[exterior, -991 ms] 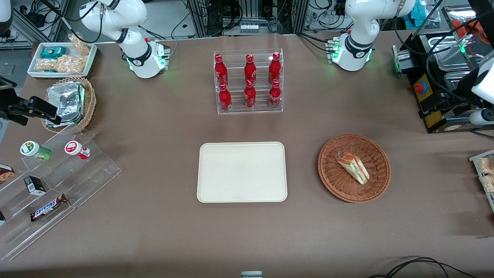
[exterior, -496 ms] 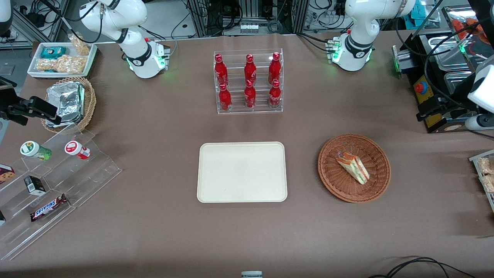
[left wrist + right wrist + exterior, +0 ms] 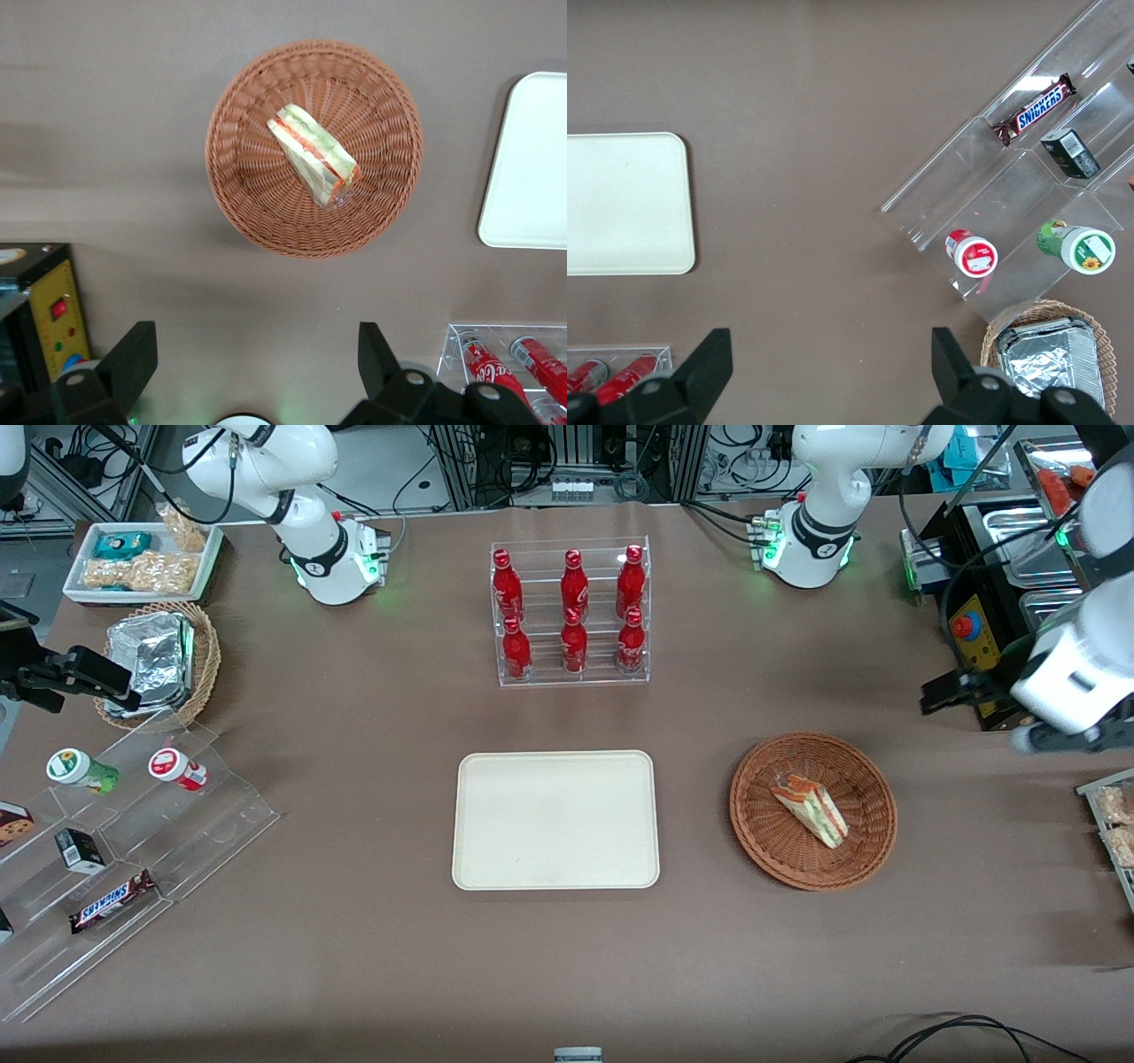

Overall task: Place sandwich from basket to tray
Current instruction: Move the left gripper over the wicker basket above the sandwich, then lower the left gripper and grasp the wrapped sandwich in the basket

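The sandwich (image 3: 809,809), a clear-wrapped wedge with green and red filling, lies in the round reddish-brown basket (image 3: 864,779). The cream-white tray (image 3: 555,819) sits bare beside the basket, toward the parked arm's end. My gripper (image 3: 952,691) hangs above the table at the working arm's end, a little farther from the front camera than the basket. In the left wrist view the sandwich (image 3: 313,166) rests slantwise in the basket (image 3: 257,204), and part of the tray (image 3: 532,159) shows. The gripper (image 3: 255,354) is open with only bare table between its dark fingertips (image 3: 133,352).
An acrylic rack of red bottles (image 3: 571,615) stands farther from the front camera than the tray. A black box with a red button (image 3: 974,638) sits near my gripper. A stepped acrylic stand with snacks (image 3: 133,833) and a tan basket of foil packs (image 3: 159,660) lie at the parked arm's end.
My arm has swung in from the table's edge toward the basket, and the gripper now sits closer to it. Sandwich, basket and tray have not moved.
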### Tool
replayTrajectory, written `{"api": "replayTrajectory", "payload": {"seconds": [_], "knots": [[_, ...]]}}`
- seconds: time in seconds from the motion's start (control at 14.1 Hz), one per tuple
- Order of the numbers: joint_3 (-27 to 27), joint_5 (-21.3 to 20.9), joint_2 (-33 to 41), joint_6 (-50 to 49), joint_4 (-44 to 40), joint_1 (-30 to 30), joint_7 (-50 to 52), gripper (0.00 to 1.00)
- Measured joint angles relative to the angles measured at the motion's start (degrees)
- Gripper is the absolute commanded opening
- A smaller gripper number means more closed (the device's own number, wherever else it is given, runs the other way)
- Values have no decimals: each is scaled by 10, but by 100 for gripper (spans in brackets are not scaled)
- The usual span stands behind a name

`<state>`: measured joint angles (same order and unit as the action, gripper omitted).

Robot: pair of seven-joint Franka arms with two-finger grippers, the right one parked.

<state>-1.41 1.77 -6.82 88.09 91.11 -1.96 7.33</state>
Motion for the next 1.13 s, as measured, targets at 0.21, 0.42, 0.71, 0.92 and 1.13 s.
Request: {"api": "replayTrajectory", "payload": {"seconds": [0.21,0.42,0.71,0.92,1.13], "knots": [[0,-2,-46,7,1,-22,78,100],[-1,-13,-91,68,17,-46,164,100],[-1,-25,-105,206,108,-60,292,100],[-1,-26,-105,310,171,-68,427,100],[-2,-26,-111,415,229,-76,511,100]]}}
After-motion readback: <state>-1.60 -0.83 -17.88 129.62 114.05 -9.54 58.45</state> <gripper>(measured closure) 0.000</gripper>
